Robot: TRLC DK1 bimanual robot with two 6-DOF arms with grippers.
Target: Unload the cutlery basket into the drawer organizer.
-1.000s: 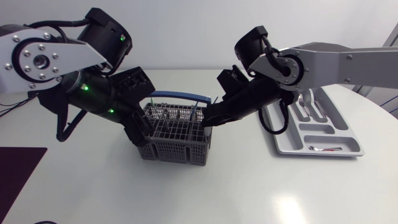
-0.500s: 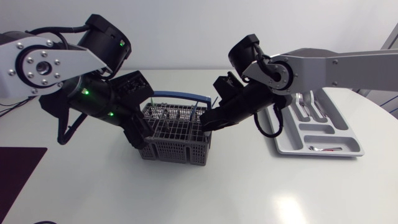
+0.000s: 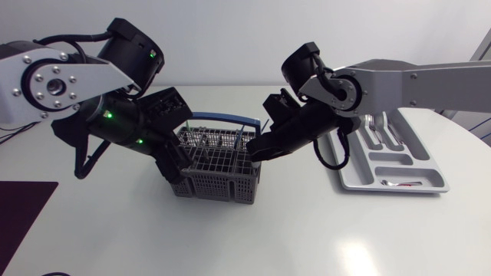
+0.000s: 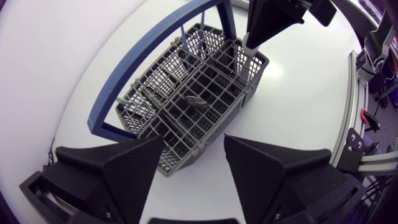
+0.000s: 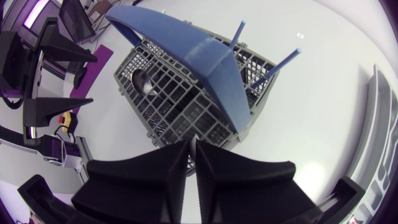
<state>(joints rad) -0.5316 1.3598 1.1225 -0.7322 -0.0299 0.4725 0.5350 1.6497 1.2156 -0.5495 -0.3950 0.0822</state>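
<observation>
The grey cutlery basket (image 3: 219,167) with its blue handle (image 3: 224,119) stands mid-table. My left gripper (image 3: 175,162) is at its left end, open, and the basket's near corner (image 4: 166,163) lies between the spread fingers (image 4: 134,171). My right gripper (image 3: 252,153) dips into the basket's right end. Its fingers (image 5: 168,163) stand together with only a slit between them. In the left wrist view a thin pale cutlery handle (image 4: 247,42) shows under that gripper (image 4: 261,28). A spoon (image 5: 142,81) and another piece (image 4: 196,101) lie in the basket.
The grey drawer organizer (image 3: 360,180) sits at the right, with forks (image 3: 380,130) in a far compartment and a small piece (image 3: 399,184) in its front one. A dark mat (image 3: 23,211) lies at the table's left edge.
My right arm came a little left and down into the basket's right end, and its fingers closed together. The left arm and the basket stayed where they were.
</observation>
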